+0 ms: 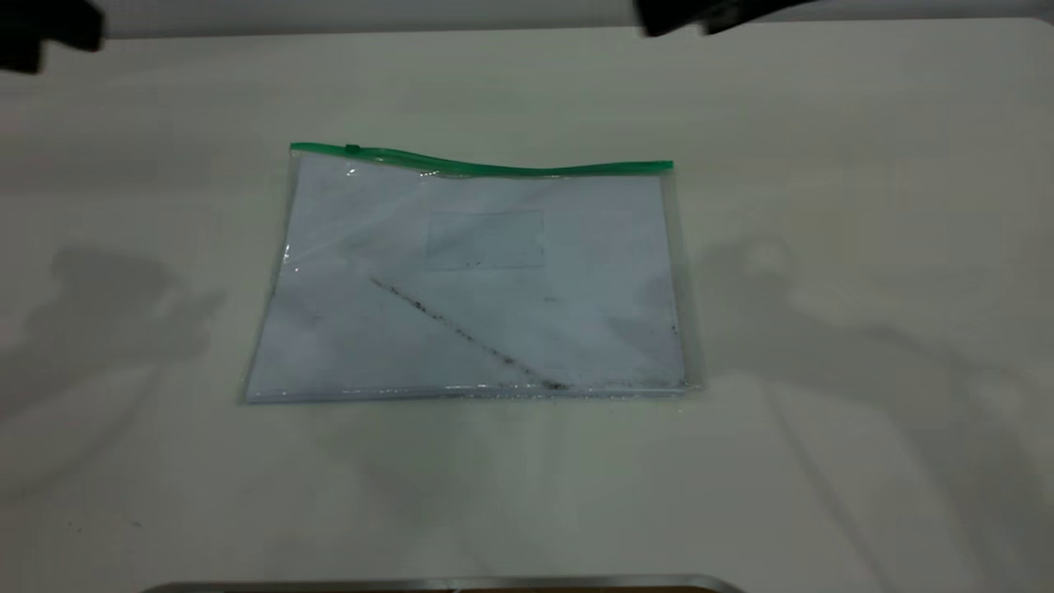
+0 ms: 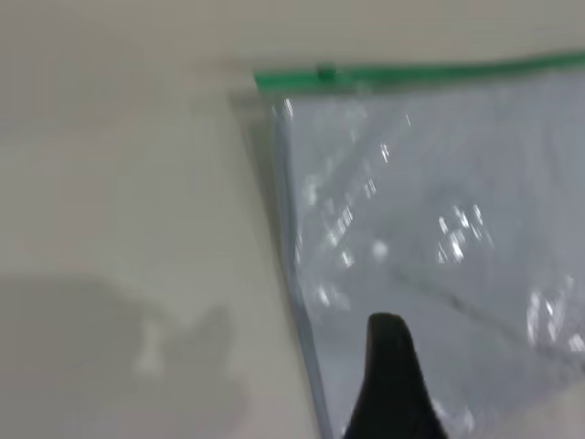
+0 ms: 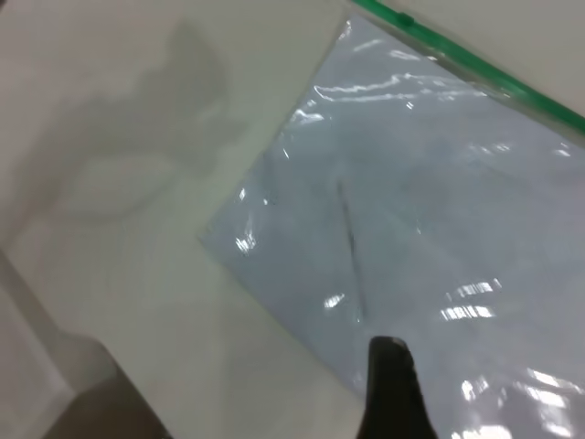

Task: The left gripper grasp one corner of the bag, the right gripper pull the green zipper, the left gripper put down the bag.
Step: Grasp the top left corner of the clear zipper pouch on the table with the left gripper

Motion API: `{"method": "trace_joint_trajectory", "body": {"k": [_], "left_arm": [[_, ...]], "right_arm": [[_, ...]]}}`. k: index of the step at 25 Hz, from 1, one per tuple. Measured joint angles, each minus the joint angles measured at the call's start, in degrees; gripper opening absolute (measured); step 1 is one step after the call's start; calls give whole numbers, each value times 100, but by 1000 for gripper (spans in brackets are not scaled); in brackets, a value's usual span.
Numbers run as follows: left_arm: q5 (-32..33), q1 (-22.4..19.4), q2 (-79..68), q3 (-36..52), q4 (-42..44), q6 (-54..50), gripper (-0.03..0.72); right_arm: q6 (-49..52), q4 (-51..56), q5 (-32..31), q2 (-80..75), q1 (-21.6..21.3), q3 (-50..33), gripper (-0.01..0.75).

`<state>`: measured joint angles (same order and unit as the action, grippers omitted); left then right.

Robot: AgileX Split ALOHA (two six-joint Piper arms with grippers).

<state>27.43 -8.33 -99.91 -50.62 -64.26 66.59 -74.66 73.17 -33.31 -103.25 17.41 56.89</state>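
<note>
The bag (image 1: 469, 288), a clear pouch with white sheets and a dark diagonal smudge, lies flat in the middle of the table. The green zipper (image 1: 494, 167) runs along its far edge, with the slider tab (image 1: 352, 149) near the left end. The green-tipped corner (image 1: 295, 150) lies flat. My left gripper (image 1: 41, 33) hangs at the far left, high above the table and apart from the bag. My right gripper (image 1: 700, 15) hangs at the far edge, right of centre. Both are open and empty. The left wrist view shows the corner (image 2: 260, 82) and the tab (image 2: 324, 73). The right wrist view shows the zipper (image 3: 475, 64).
The white table (image 1: 865, 247) carries soft shadows of both arms on either side of the bag. A metal rim (image 1: 445, 583) shows at the near edge. The right wrist view shows the table's edge (image 3: 55, 366).
</note>
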Motion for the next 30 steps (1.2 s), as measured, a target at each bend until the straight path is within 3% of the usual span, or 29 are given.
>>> {"method": "trace_joint_trajectory", "body": {"k": [4,8,16,21,30], "left_arm": [[110,0,-1268,-1060,-282,433,586],[661,-1,-2422,-2155,-314,484,586],[1282,14,-4282,-3920,-314,218,586],[1480,185,-4911,-4520,-253,-5,587],[1575,668,-5227,-4655,-141,-64,588]], "right_arm": [[0,112,-204,-523,26,644,558],[0,119,-218,-751,26,1049,558],[0,232,-95,-802,26,1179,557],[0,238,11,-802,26,1181,557],[0,250,96,-802,26,1181,557]]}}
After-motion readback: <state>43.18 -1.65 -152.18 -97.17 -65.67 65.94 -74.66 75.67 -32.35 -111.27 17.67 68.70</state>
